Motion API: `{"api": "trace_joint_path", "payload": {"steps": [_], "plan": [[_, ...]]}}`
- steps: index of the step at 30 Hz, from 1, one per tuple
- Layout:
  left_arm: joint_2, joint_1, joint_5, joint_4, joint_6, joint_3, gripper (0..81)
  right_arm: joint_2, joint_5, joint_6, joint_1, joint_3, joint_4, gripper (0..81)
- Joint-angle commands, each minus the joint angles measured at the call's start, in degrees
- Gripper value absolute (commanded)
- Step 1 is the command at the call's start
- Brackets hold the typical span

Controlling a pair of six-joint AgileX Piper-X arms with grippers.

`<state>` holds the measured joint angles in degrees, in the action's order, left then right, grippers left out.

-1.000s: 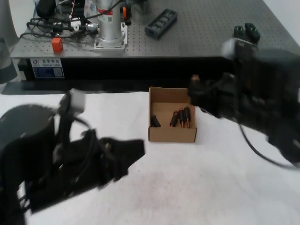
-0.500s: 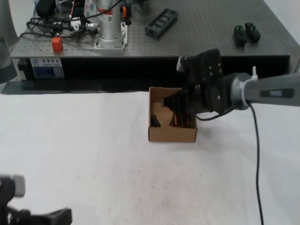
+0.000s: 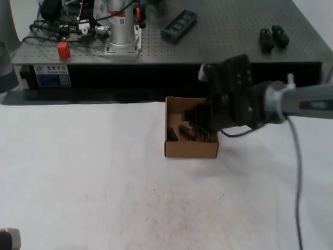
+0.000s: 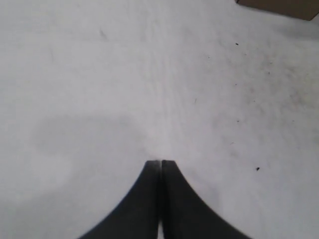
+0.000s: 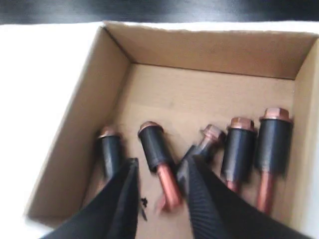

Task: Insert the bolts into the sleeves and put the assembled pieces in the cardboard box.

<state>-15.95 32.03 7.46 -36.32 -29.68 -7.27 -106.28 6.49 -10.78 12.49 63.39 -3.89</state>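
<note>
Fingers (image 4: 139, 204) of the left gripper (image 4: 161, 162) pressed together above the white cloth (image 4: 124, 74); right gripper (image 5: 160, 164) fingers (image 5: 214, 209) apart inside the cardboard box (image 5: 79, 119), astride a loose assembled piece (image 5: 152, 144) beside four others — risk: on lifting out, a finger could snag and drag it over the wall.

The white bench (image 3: 104, 172) (faintly speckled) carries the open cardboard box (image 3: 191, 148).

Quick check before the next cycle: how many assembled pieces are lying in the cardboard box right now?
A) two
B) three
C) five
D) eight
C: the right wrist view shows five assembled pieces lying on the floor of the cardboard box, under the open right gripper.
</note>
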Motion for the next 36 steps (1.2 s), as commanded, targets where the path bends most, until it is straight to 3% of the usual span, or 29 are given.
{"api": "trace_joint_path", "payload": {"steps": [1,4,6,16,24,29,36], "plan": [[0.56,0.00,1.37,0.00,-1.93,0.72,0.6,9.87,1.16,0.28,1.09,-10.27,5.49,11.3],[0.56,0.00,0.91,-0.02,-2.68,1.16,0.6,21.46,0.97,-1.60,1.69,-26.21,12.81,0.6],[0.56,0.00,0.92,0.07,-2.68,1.35,0.6,30.25,0.96,-2.05,1.68,-35.25,15.98,8.0],[0.56,0.00,0.11,0.59,-2.45,1.73,0.6,61.16,0.96,4.38,1.68,-60.76,15.60,7.8],[0.56,0.00,-0.88,0.80,-2.95,1.73,0.6,68.27,1.87,3.94,1.68,-63.39,10.49,7.8],[0.56,0.00,-4.29,0.44,-3.57,1.73,0.6,68.09,-5.05,4.35,1.68,-63.39,12.88,7.8],[0.56,0.00,-4.27,0.47,-3.57,1.73,0.6,68.09,-5.19,3.98,1.68,-63.39,12.87,7.8]]}}
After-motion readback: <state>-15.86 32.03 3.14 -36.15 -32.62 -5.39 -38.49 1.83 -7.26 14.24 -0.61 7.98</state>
